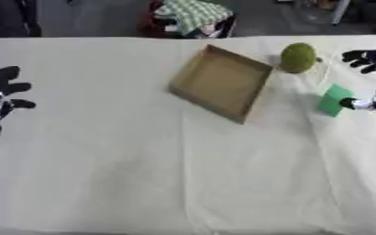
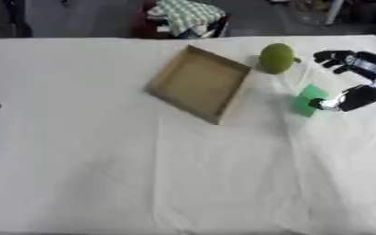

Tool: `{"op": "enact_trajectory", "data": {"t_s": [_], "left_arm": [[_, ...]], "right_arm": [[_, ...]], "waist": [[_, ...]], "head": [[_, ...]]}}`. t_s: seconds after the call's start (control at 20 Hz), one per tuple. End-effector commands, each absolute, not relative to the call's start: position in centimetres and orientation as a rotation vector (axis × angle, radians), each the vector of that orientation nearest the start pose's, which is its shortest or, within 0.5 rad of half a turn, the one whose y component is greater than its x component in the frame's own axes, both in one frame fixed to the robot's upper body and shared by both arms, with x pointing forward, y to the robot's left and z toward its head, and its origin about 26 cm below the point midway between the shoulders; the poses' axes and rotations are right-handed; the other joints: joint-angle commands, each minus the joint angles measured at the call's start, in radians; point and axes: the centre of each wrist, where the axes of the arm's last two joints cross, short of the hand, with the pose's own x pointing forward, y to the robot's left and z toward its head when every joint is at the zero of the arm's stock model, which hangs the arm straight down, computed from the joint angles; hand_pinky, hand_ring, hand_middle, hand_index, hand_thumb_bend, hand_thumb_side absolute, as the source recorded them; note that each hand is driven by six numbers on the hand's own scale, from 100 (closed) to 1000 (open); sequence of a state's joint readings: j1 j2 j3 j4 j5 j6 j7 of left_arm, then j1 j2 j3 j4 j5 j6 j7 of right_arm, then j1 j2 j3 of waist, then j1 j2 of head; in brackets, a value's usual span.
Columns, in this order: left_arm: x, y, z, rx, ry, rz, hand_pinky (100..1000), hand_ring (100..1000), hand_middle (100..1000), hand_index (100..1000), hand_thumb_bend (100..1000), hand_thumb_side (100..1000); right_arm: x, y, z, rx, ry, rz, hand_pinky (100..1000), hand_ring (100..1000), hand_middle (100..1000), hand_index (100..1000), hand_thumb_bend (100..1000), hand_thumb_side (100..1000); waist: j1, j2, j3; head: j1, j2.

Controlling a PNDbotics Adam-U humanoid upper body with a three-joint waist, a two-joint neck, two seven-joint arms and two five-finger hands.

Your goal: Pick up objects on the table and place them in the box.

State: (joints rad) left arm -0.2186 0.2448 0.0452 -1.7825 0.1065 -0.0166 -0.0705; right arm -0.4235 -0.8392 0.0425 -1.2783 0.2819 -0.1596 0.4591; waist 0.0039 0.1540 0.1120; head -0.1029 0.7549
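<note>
An open brown cardboard box lies askew on the table, back of centre, with nothing in it. Just right of its right corner sits a round green fruit. A small green block lies in front of the fruit. My right hand is open at the right edge, its fingers spread beside the fruit without touching it. Its thumb hovers above the block. Over at the left edge my left hand rests open, far from the objects.
A white cloth covers the table; its front and middle carry nothing. Beyond the far edge stands a chair with a green checked cloth on it.
</note>
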Motion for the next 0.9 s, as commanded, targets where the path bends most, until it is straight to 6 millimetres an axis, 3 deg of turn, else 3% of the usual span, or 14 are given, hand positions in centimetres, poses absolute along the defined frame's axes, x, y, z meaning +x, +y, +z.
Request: {"op": "enact_trajectory", "data": {"t_s": [0.05, 0.9], "left_arm": [[31.7, 28.3, 12.9, 0.032, -2.023, -0.246, 596, 734, 793, 736, 170, 617], [31.7, 28.1, 12.7, 0.021, -2.015, -0.247, 596, 735, 793, 735, 164, 621]], "right_arm": [[36.2, -45.0, 18.3, -0.670, -1.370, 1.170, 888, 929, 920, 999, 480, 240], [37.9, -45.9, 14.9, -0.658, -1.329, 1.025, 865, 880, 844, 960, 500, 221]], "waist": [[0.000, -0.011, 0.001], [0.008, -0.014, 0.001]], "head": [[0.003, 0.000], [0.002, 0.001]]}}
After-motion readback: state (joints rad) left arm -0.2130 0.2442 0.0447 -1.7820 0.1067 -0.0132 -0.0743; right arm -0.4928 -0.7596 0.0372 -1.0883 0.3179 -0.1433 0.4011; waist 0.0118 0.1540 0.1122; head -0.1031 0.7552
